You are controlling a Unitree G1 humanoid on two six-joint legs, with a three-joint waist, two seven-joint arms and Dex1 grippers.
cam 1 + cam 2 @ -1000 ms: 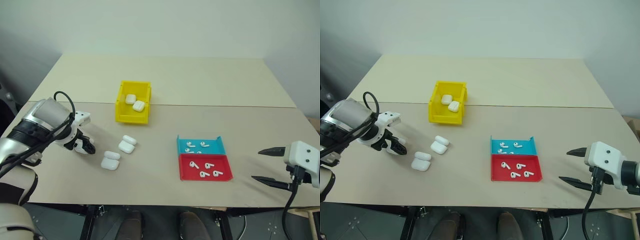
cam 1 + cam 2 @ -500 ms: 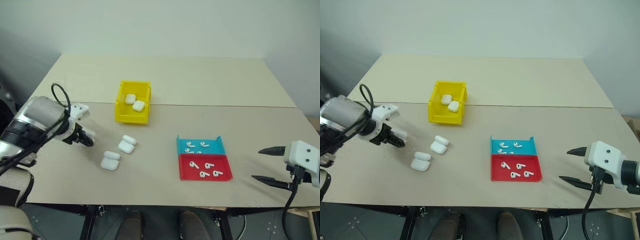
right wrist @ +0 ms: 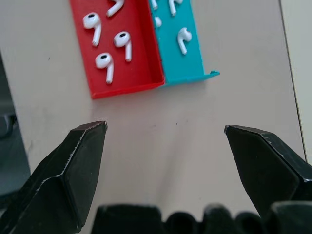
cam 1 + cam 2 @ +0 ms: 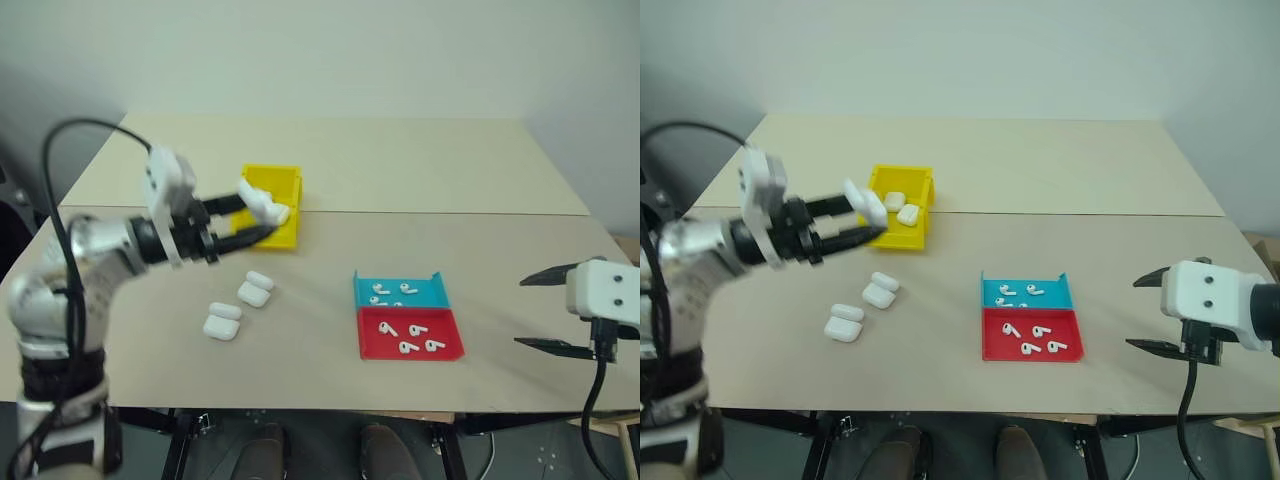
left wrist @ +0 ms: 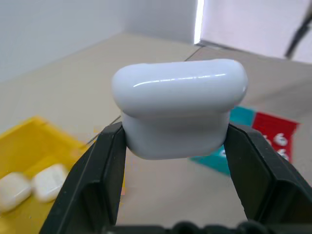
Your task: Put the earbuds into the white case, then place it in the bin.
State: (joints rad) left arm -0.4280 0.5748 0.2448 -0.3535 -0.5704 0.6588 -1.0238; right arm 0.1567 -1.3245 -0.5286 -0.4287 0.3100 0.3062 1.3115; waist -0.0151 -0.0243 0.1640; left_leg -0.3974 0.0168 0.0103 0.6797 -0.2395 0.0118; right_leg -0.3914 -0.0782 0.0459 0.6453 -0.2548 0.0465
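Left gripper [image 4: 252, 215] pinches a glossy white rounded plastic case [image 5: 179, 107] shallowly, so it could slip free.

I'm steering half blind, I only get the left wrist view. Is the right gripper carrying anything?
Observer: No, the right gripper is open and empty, off to the right of the red tray.
Operator: Any loose cases lying outside the bin?
Observer: Two cases lie on the table, nearer the robot than the bin.
Operator: How many earbuds in the red tray?
Observer: Four earbuds.
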